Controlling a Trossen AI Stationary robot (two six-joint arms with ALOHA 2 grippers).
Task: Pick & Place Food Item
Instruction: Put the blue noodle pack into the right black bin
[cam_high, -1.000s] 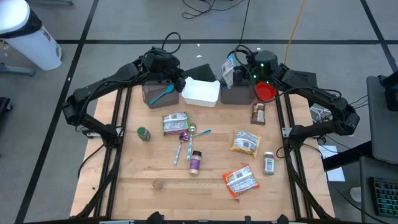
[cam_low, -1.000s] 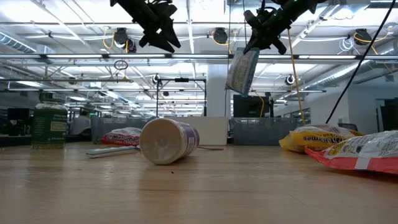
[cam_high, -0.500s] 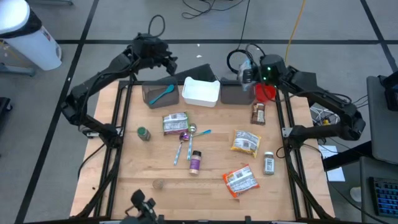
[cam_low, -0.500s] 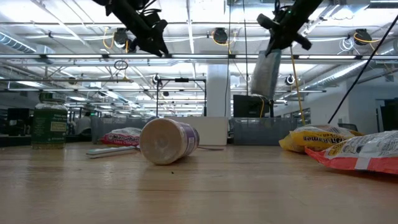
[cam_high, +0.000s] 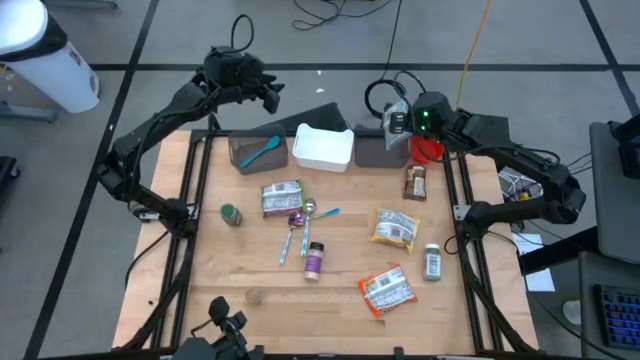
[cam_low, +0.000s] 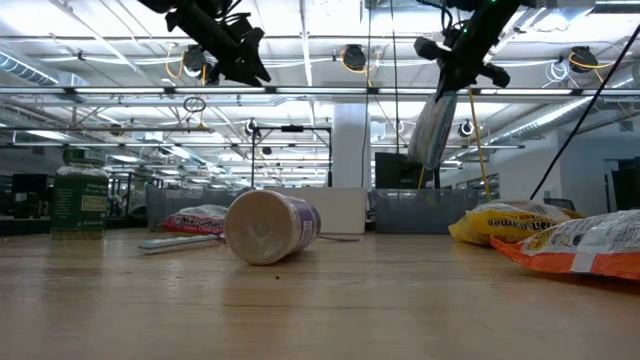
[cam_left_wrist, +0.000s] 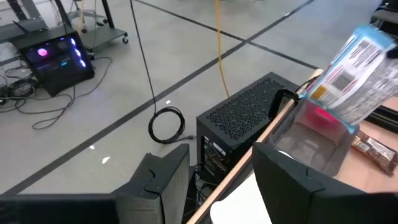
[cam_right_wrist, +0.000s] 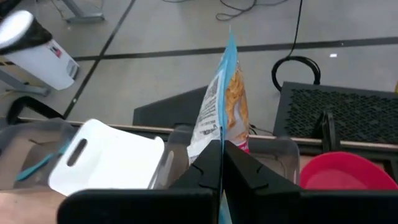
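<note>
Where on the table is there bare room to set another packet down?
Bare wood lies along the near edge, left of the orange packet, and below the green jar. The middle, around the spoons, is crowded.

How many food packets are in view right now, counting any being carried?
4. A green-labelled packet lies mid-table, a yellow packet lies right of centre, an orange-red packet lies near the front, and a blue-edged packet hangs from the right gripper over the grey bin. None appear hidden.

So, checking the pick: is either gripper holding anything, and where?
The right gripper pinches the snack bag by its edge; the left gripper holds nothing.
</note>
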